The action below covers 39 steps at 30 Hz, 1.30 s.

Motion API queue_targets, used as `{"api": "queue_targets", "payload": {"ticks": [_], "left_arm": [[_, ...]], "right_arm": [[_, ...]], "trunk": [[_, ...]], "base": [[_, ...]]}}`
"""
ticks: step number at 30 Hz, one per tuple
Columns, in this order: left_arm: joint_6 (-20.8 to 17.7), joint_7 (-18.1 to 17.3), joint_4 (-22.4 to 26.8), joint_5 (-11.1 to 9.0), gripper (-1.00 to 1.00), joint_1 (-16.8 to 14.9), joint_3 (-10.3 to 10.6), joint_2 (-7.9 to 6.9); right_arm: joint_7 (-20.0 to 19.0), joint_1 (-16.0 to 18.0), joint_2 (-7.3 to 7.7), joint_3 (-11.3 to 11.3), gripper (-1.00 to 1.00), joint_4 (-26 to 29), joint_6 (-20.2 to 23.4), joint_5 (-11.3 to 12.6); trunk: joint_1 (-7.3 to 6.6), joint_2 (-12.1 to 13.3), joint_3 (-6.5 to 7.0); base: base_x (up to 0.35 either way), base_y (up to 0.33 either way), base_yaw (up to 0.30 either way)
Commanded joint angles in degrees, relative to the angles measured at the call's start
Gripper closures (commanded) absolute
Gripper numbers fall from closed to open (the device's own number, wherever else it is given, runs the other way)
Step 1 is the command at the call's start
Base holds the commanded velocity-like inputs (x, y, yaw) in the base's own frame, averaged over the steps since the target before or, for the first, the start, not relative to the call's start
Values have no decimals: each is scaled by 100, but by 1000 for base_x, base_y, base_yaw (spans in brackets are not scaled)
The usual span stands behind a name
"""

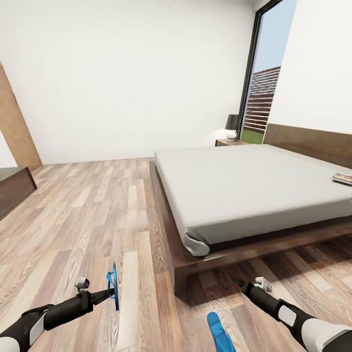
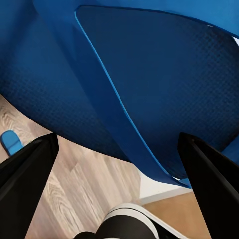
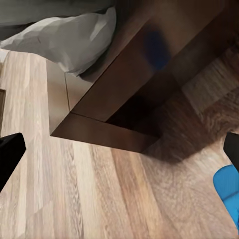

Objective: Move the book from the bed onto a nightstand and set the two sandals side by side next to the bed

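My left gripper [image 1: 111,293] is clamped on one sandal [image 1: 115,285], which hangs edge-on in the head view, standing nearly vertical above the floor [image 1: 88,210]. In the left wrist view its blue sole [image 2: 149,84] sits right up against the camera between the black fingers [image 2: 30,172], with a thin strap crossing it. I judge it light, flat and a bit flexible, with a textured sole that shouldn't slip. The pinch looks to be at the sole edge or strap, fine for carrying, but it needs turning sole-down before release. Its long axis runs up-down now; toe versus heel I cannot tell.

My right gripper [image 1: 238,281] hangs low near the bed corner. Its fingers [image 3: 10,152] sit at opposite edges of the right wrist view, so spread apart and holding nothing.

The second sandal [image 1: 219,335] lies flat on the floor between my arms, closer to the right one. Its long axis points roughly away from me, tilted slightly left, and its rounded end is toward the bed [image 1: 244,190]. I'd take it across the sole edge.

The book [image 1: 343,178] lies flat on the mattress at the far right, near the headboard, well apart from both grippers. It's thin, stiff enough and light; grip it by an overhanging edge. One nightstand [image 1: 230,142] with a lamp [image 1: 232,126] stands beyond the bed by the window.
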State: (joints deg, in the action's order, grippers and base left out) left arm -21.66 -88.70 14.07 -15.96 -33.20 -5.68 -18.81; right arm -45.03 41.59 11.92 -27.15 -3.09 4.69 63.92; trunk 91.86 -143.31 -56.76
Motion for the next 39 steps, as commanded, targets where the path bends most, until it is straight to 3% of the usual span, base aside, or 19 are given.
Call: {"api": "queue_targets", "payload": {"ticks": [1, 9, 22, 27, 30, 39], "left_arm": [[-58, -17, 0, 6, 100, -2, -3, 0], [-58, -16, 0, 6, 100, -2, -3, 0], [-58, 8, 0, 6, 100, -2, -3, 2], [-57, -130, 162, -56, 100, -167, -181, 21], [-45, -110, 260, 11, 100, -210, -211, 36], [18, 181, 142, 79, 100, -110, -206, 122]], "right_arm": [[-34, 7, -3, -27, -100, -17, 49, 59], [-33, 7, -6, -27, -100, -17, 50, 59], [-32, 7, -6, -33, -100, -17, 50, 59], [-129, 171, 155, 121, -100, -25, 41, 101], [-97, 269, 140, 113, -100, -21, 36, 99], [-60, -25, 76, 114, -100, -8, 27, 104]], "trunk": [[-4, -1, 17], [-63, 88, 186], [-63, 88, 186], [-63, 88, 186], [-63, 88, 186], [-63, 88, 186]], "base": [[0, 0, 0], [0, 0, 0], [0, 0, 0], [0, 0, 0], [0, 0, 0], [0, 0, 0]]}}
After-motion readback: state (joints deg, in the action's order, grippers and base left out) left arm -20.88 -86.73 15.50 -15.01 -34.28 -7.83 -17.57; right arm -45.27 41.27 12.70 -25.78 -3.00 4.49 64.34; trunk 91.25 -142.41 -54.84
